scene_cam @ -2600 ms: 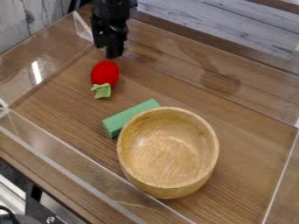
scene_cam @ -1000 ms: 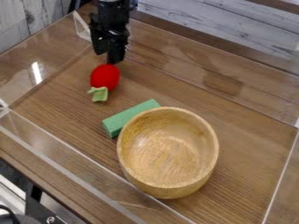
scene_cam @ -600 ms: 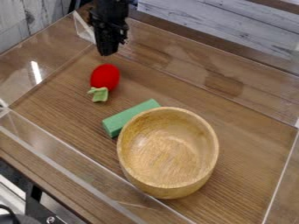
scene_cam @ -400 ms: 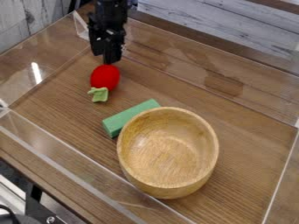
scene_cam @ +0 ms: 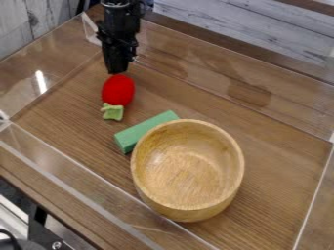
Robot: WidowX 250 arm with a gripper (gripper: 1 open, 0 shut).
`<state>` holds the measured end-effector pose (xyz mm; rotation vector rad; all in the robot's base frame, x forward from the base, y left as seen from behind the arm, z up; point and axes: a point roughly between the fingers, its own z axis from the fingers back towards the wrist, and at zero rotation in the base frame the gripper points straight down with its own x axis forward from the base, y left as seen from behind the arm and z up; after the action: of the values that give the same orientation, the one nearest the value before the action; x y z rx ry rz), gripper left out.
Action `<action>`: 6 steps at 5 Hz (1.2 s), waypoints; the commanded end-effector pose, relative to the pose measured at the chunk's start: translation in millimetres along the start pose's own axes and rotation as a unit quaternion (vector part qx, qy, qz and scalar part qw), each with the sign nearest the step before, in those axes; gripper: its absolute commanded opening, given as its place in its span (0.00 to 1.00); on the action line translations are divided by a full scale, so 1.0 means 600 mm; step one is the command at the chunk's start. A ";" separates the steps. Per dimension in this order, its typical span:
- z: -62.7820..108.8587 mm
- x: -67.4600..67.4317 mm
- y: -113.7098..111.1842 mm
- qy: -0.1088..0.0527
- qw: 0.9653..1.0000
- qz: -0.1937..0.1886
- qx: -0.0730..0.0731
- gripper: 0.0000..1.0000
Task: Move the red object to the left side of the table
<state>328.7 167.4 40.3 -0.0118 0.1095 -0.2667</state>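
The red object [scene_cam: 117,90] lies on the table [scene_cam: 241,93] toward the back left, its light green leafy end [scene_cam: 112,112] pointing at the camera. My gripper [scene_cam: 117,70] hangs straight down just behind it. The black fingers [scene_cam: 117,61] are drawn together, with their tips meeting the fruit's far end. The fingers do not reach around the fruit's body. Whether the tips pinch any of it is hidden behind the fruit.
A green rectangular block [scene_cam: 144,131] lies just in front of the red fruit, touching the rim of a large wooden bowl [scene_cam: 189,168]. Low clear acrylic walls [scene_cam: 46,59] border the tabletop on all sides.
The fingers have come together from a spread stance. The red object has shifted slightly toward the camera. The hand has moved slightly toward the camera too.
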 end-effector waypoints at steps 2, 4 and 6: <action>0.047 -0.018 0.022 -0.034 0.999 -0.017 0.012 0.00; 0.064 -0.031 0.036 -0.047 0.997 -0.052 0.011 0.00; 0.018 -0.033 0.025 -0.036 0.996 -0.081 0.003 1.00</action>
<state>309.9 182.9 32.3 -0.0677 0.0825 -0.4195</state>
